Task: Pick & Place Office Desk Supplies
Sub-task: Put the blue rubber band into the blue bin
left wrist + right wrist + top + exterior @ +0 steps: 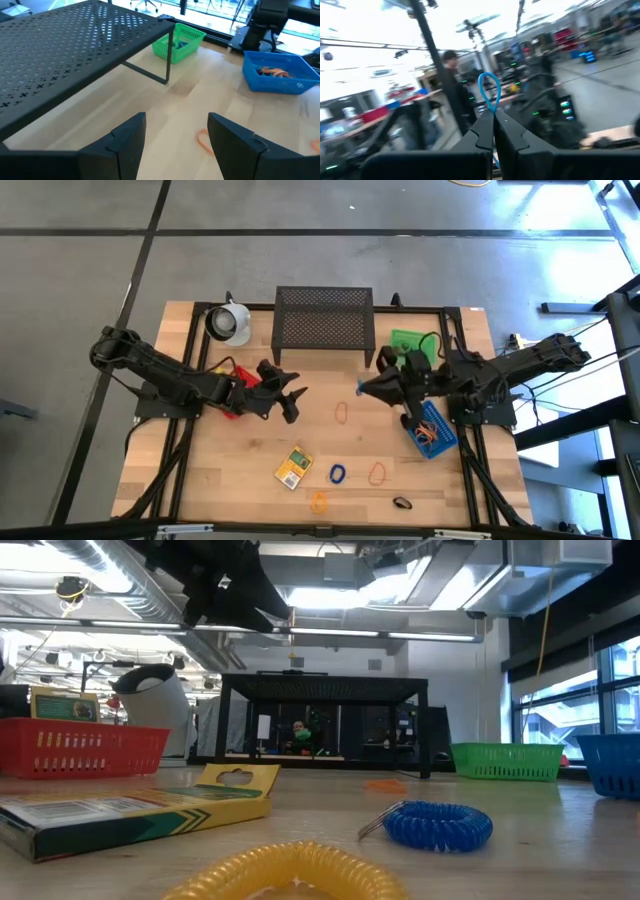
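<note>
Above the desk [220, 480] centre, your right hand [493, 116] is clamped on a thin blue loop [489, 91], which sticks up from the closed fingertips in the right wrist view. The blue bin [433, 430] sits just beside that arm's base and already holds orange loops, so that's my guess for the drop. Swing over the bin's middle, lower until the loop is inside the walls, then release; it's light and springy, so a high drop may bounce it out. Your left hand [175, 137] hovers beside the red bin [228, 376], fingers half open, holding nothing. Still out on the desk: orange loop [341, 413], yellow packet [294, 468], another blue loop [337, 474], a dark loop [402, 503].
</note>
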`<state>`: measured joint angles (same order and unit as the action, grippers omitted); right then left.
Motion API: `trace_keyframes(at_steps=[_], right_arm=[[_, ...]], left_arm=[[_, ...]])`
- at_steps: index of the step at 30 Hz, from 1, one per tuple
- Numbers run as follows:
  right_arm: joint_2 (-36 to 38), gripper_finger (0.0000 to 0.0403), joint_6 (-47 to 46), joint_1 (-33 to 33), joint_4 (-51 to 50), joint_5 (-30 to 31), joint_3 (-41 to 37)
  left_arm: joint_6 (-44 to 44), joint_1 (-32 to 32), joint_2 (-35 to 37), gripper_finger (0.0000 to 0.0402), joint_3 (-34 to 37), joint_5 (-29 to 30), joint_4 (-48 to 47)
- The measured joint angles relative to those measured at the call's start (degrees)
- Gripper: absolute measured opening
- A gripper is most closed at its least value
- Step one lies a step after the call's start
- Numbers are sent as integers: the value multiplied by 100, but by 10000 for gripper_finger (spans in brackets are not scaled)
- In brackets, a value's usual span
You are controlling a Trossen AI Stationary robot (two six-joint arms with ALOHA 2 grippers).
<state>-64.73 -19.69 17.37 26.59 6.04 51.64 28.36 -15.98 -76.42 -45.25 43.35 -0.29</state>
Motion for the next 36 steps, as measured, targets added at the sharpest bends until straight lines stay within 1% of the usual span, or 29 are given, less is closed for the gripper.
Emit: trace_keyframes(at_steps=[4,7,9,12,15,19,21,24,26,29,32,36], right_arm=[[3,6,-240,0,-209,-580,0],[125,6,-397,-31,-818,-1179,2],[237,6,-576,-62,-1605,-1458,8],[347,6,-1173,-66,-2986,-1717,7],[370,6,-1854,43,-4658,-2059,7],[320,6,-2708,382,-7124,-2036,4],[284,6,-3107,561,-8214,-1810,2],[216,6,-3706,770,-9331,-1299,0],[180,6,-4034,835,-9648,-980,0],[142,6,-4329,857,-9660,-669,-49],[138,6,-4607,857,-9427,-588,-335],[136,6,-5153,857,-9058,-602,-958]], left_arm=[[-5,5,0,207,0,-154,0],[-5,-1,0,207,0,-158,2],[-5,-3,0,207,0,-159,2],[-12,-3,0,207,0,-159,2],[-20,25,0,207,0,-93,2],[-20,121,0,207,0,-68,2],[-16,168,0,207,0,-63,2],[48,200,0,207,0,-57,6],[152,198,0,207,0,-57,4],[247,193,0,207,0,-70,4],[265,183,0,207,0,-109,6],[392,181,0,207,0,-141,6]])
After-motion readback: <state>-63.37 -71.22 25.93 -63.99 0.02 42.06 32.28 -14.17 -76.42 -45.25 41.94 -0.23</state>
